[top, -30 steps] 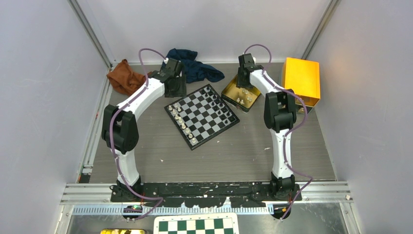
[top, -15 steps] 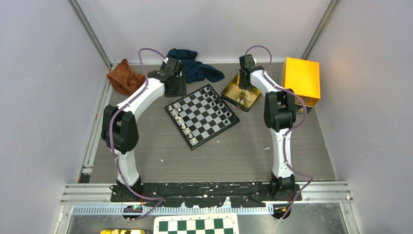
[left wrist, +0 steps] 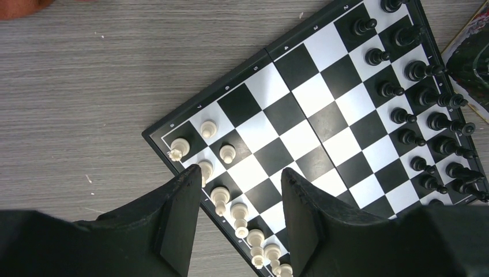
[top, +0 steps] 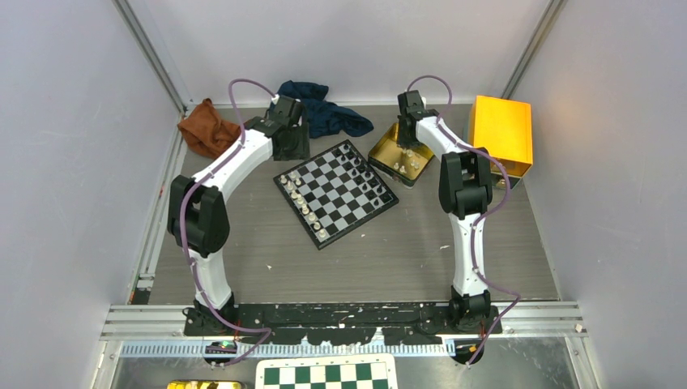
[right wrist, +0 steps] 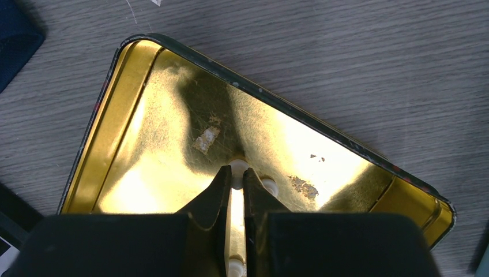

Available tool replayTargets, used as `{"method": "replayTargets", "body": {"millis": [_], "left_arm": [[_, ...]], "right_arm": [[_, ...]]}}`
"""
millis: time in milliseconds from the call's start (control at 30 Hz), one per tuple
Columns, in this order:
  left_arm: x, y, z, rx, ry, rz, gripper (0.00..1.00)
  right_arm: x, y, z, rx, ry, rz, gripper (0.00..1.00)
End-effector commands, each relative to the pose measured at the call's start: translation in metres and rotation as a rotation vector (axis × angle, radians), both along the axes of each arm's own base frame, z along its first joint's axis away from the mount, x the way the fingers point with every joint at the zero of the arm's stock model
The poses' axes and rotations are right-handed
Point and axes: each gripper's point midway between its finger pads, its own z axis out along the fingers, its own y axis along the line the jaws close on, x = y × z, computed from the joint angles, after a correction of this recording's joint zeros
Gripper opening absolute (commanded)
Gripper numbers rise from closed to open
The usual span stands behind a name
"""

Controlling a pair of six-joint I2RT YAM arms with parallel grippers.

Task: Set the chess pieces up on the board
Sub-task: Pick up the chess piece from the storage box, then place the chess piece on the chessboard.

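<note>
Cream chess piece (right wrist: 238,165) in the gold tin (right wrist: 132,167) now pinched: right gripper (right wrist: 237,173) has clamped shut on it since a second ago. Board (top: 340,191) sits central on the table (top: 389,251), black pieces (left wrist: 399,115) on one side, cream pieces (left wrist: 228,153) opposite. Left gripper (left wrist: 241,176) hovers over the cream corner, jaws apart, empty.

White numbers (left wrist: 255,68) are running along the black rim of the board (left wrist: 242,79) in the left wrist view. An 8 is sitting at the corner by the cream-white pieces (left wrist: 208,128). From there 7, 6, 5, 4, 3 and 2 are following toward the black pieces (left wrist: 376,56).
</note>
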Motion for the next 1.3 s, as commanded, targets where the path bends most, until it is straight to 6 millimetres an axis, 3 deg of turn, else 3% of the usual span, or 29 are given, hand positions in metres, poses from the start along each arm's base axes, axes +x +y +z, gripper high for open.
{"method": "replayTargets", "body": {"millis": [0, 300, 500, 833, 1033, 1267], "left_arm": [[0.002, 0.002, 0.039, -0.028, -0.092, -0.004, 0.54], [-0.002, 0.006, 0.05, -0.038, -0.119, 0.013, 0.6], [-0.013, 0.015, 0.067, -0.048, -0.164, 0.045, 0.63], [-0.048, 0.04, 0.097, -0.065, -0.238, 0.109, 0.65], [-0.077, 0.056, 0.12, -0.09, -0.299, 0.142, 0.67], [-0.105, 0.071, 0.13, -0.114, -0.343, 0.168, 0.68]], "right_arm": [[0.012, -0.003, 0.043, -0.013, -0.098, 0.001, 0.01], [-0.002, 0.014, 0.091, -0.025, -0.165, 0.049, 0.01], [-0.023, 0.043, 0.115, -0.045, -0.187, 0.12, 0.01], [-0.071, 0.134, 0.145, -0.041, -0.203, 0.299, 0.01], [-0.103, 0.194, 0.139, -0.021, -0.187, 0.403, 0.01], [-0.135, 0.255, 0.122, -0.014, -0.156, 0.518, 0.01]]}}
